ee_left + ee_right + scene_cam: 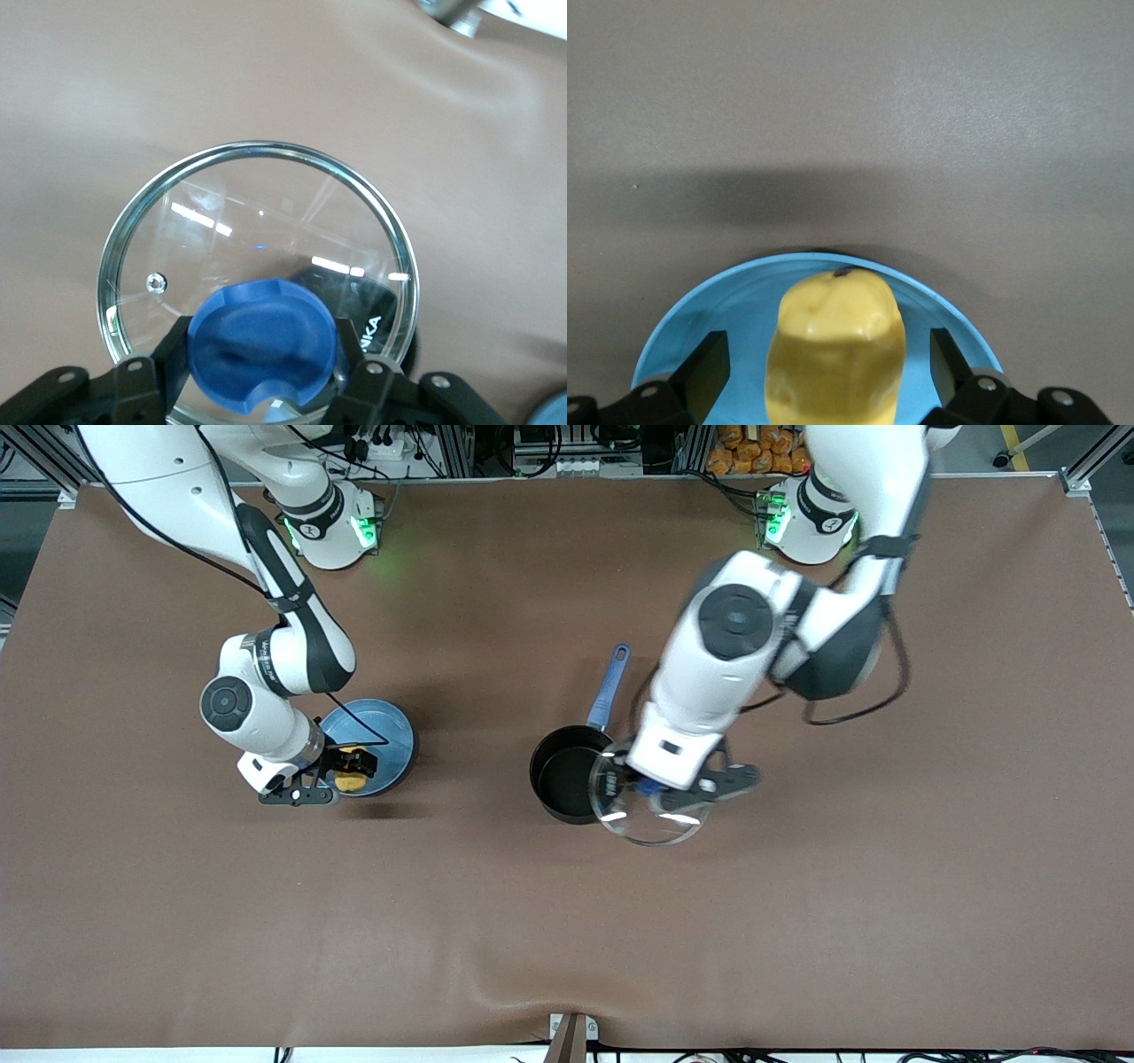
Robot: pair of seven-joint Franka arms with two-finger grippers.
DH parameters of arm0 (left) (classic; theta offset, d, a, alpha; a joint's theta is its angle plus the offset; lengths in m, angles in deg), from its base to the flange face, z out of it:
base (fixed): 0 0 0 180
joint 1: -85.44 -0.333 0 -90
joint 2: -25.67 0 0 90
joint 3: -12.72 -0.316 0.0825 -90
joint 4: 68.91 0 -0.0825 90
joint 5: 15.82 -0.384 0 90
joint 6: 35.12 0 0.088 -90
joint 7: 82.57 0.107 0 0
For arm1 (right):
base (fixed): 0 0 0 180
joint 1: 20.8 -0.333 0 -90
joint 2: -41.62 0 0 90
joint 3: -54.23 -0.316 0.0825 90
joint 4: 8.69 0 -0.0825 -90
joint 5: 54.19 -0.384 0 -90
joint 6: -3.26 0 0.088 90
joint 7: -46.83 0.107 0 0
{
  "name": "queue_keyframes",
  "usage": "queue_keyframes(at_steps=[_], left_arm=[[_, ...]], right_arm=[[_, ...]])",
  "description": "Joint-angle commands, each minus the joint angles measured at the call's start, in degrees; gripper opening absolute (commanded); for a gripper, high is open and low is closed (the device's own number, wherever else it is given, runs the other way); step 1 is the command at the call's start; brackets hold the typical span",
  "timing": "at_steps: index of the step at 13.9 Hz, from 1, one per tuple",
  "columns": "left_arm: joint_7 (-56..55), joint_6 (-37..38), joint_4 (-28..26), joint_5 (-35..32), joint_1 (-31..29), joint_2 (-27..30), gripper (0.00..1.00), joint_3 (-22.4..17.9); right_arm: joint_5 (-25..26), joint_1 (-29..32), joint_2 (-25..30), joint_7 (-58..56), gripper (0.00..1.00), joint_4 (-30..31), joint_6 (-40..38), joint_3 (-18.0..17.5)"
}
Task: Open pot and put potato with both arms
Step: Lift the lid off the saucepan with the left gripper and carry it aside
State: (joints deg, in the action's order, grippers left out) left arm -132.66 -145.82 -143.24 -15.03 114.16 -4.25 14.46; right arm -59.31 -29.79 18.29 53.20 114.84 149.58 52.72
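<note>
The black pot (567,781) stands open mid-table, its blue handle (609,689) pointing toward the robots' bases. My left gripper (653,786) is shut on the blue knob (263,341) of the glass lid (647,825) and holds it up, off-centre over the pot's rim toward the left arm's end. In the left wrist view the lid (257,221) hangs partly over the pot. The yellow potato (352,781) lies on the light-blue plate (390,735). My right gripper (352,769) is open, one finger (709,365) on each side of the potato (835,350), with gaps showing.
The plate (726,310) sits toward the right arm's end of the brown table (567,939). The table's front edge has a small bracket (571,1036). Orange items (753,447) lie off the table past the bases.
</note>
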Motion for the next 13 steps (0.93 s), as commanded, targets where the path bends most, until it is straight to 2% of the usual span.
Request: queue_keyframes(at_steps=[1, 2, 3, 4, 5, 6, 7, 8, 10, 12, 13], left_arm=[[1.0, -0.2, -6.4, -0.1, -5.2, 3.0, 0.1, 0.6], [1.1, -0.1, -8.4, -0.1, -7.7, 3.0, 0.1, 0.6], [1.8, -0.7, -10.9, -0.8, -9.8, 2.9, 0.1, 0.5], [3.1, -3.2, -13.2, -1.1, -12.4, 2.4, 0.1, 0.5], [4.5, -6.8, -16.1, -1.1, -14.2, 2.1, 0.1, 0.5], [6.6, -11.5, -19.9, -1.2, -16.0, 2.1, 0.1, 0.5], [8.3, -16.9, -23.6, -1.2, -17.4, 2.1, 0.1, 0.5], [10.3, -21.5, -26.7, -1.2, -18.2, 1.9, 0.1, 0.4], [12.8, -26.4, -29.5, -1.3, -20.1, 0.9, 0.1, 0.3], [16.3, -26.7, -29.8, -1.3, -22.4, 0.6, 0.1, 0.3], [18.3, -26.7, -30.3, -1.3, -23.1, 0.6, 0.1, 0.3]], right_arm=[[-1.0, -0.1, -0.4, 0.2, 1.0, 2.4, 4.3, -0.2], [-0.9, -0.1, -0.4, 0.2, 1.0, 2.5, 4.3, -0.2], [-0.9, -0.1, -0.3, 0.1, 0.85, 2.9, 4.4, -0.2], [-0.9, -0.1, -0.2, 0.1, 0.56, 2.9, 4.5, -0.2], [-0.9, 0.0, -0.2, 0.1, 0.35, 2.9, 4.5, -0.2], [-0.9, 0.0, 0.0, 0.2, 0.15, 2.9, 4.3, -0.2], [-0.9, 0.0, 0.2, 0.3, 0.02, 2.9, 4.1, -0.2], [-1.0, 0.0, 0.7, 0.5, 0.0, 2.9, 3.6, -0.3], [-1.0, 0.1, 3.0, 0.9, 0.0, 2.4, 0.0, -0.3], [-1.0, 0.1, 7.1, 2.9, 0.0, 0.8, -5.4, -0.8], [-0.9, 0.1, 8.6, 4.9, 0.0, -1.3, -9.0, -2.2]])
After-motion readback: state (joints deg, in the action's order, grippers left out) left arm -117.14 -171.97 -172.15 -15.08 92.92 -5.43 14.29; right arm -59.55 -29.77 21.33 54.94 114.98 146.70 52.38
